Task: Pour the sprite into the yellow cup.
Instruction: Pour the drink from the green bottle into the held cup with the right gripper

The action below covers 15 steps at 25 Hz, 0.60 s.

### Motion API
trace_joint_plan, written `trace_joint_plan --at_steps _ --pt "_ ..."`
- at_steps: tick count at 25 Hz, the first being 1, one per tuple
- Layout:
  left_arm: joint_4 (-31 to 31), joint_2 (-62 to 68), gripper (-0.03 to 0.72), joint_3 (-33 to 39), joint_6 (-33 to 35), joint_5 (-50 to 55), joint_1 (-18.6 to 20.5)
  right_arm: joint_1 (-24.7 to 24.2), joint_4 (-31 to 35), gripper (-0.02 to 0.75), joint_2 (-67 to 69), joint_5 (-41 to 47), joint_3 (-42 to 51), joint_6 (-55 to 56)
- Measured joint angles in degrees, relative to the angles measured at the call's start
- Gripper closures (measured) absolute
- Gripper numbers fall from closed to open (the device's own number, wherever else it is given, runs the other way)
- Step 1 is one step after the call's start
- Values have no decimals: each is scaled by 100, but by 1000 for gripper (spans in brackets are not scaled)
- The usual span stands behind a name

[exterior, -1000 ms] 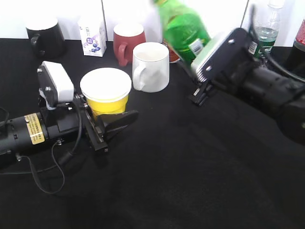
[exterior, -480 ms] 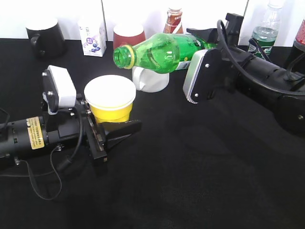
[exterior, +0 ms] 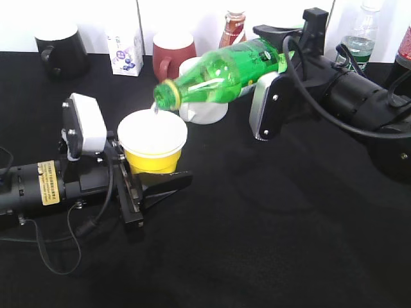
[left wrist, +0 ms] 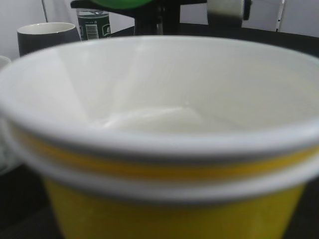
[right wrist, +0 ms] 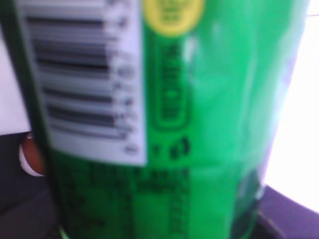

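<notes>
While my right pincer (exterior: 282, 61) grips the sprite (exterior: 221, 72), its long axis slants toward eight o'clock, mouth over the yellow cup (exterior: 152, 142). My left pincer (exterior: 151, 179) seems clamped around that cup above the surface (exterior: 270, 244).

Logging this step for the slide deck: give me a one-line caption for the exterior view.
Right arm tips the sprite bottle mouth-down over the yellow cup, which the left gripper holds.

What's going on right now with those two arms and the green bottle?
Right hand grips the sprite, tipped, mouth over the yellow cup. Left hand holds the cup. Nothing in the way.
</notes>
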Motion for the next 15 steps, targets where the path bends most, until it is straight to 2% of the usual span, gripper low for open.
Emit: trace_joint_plan --at_steps 15 --pt "0 0 240 0 0 9 0 0 11 309 0 -74 0 -279"
